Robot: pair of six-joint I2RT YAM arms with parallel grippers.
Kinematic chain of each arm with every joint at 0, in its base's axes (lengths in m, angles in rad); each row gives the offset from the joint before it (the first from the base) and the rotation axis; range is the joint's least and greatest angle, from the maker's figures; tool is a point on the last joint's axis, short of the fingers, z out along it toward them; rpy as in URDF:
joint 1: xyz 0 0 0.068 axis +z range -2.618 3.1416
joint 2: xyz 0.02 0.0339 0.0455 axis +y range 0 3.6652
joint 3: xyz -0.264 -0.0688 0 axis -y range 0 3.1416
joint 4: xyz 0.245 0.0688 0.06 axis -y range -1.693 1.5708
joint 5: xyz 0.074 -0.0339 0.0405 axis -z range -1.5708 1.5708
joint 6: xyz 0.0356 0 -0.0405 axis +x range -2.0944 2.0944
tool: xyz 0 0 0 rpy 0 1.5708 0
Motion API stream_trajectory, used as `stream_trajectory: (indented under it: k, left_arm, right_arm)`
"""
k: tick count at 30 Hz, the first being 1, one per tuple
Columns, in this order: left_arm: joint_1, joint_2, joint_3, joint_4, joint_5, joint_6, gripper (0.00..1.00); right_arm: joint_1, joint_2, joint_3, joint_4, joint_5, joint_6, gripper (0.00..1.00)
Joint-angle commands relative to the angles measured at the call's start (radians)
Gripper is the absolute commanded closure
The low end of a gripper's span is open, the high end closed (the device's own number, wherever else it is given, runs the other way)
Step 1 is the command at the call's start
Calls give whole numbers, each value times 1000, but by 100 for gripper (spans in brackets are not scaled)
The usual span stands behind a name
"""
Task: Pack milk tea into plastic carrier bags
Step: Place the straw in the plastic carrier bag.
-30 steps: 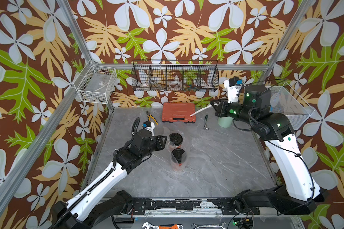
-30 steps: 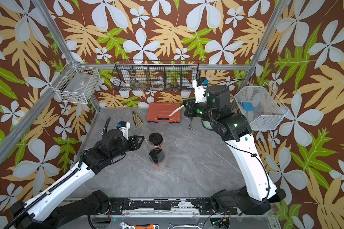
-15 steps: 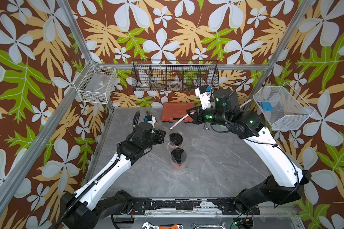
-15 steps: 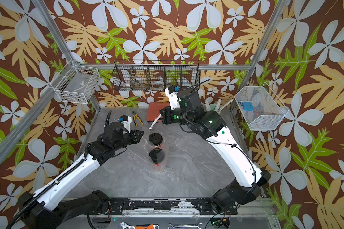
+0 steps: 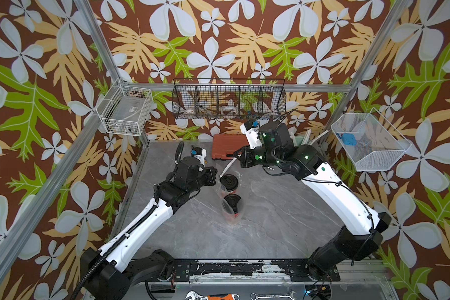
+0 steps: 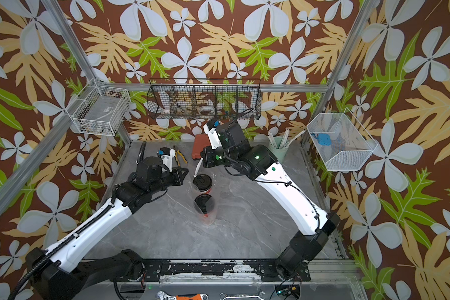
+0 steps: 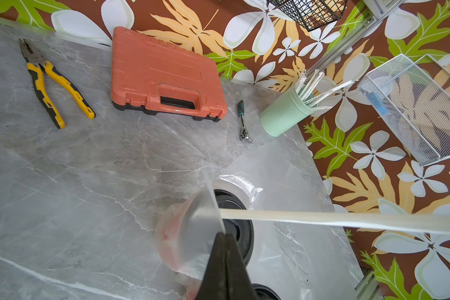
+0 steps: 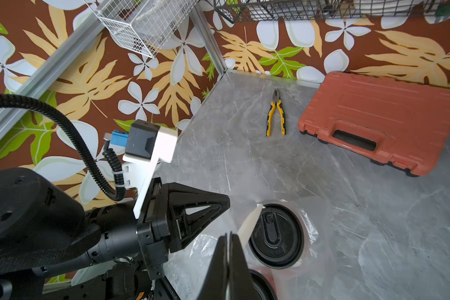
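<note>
Clear, crinkly film is now pinched between the shut fingers of the left gripper [image 7: 222,235]. A second earlier those fingers are seen apart beside the far cup [image 5: 229,181]. The film is the rim of the far bag [image 7: 190,220], drawn up next to the cup's lid. The right gripper [image 8: 229,237], a second earlier back at the green cup [image 7: 283,117], has been swung to the middle. Its fingers are clamped on a straw [image 8: 250,220], whose tip is aimed at the bag mouth, just beside the lid.

Both cups appear to be bagged already. The near cup [image 5: 232,201] stands upright inside the near bag [image 5: 231,219], close in front of the far one. The step in hand is judged to be a straw slipped into a bag held open.

The cups are tapered red-and-cream paper under glossy black domed lids. The bags are thin and limp, so the mouth may sag. The straw is slim, flat and paper-wrapped. The table [image 5: 270,220] is smooth grey marble-look.
</note>
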Motion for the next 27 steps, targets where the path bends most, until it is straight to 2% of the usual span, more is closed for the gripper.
stream_trajectory:
  k: [1,13,23,27]
  left_arm:
    - [1,-2,3,24,18,15,99]
    - [1,-13,-22,60,52,-10,100]
    - [1,-18,-22,63,49,-14,100]
    - [1,-15,-25,56,33,-13,100]
  right_arm:
    - [1,17,-4,39,-15,-5,100]
    - [21,163,-6,94,-23,-34,100]
    - [41,283,-87,128,-5,-52,100]
    - [41,283,-124,147,1,-47,89]
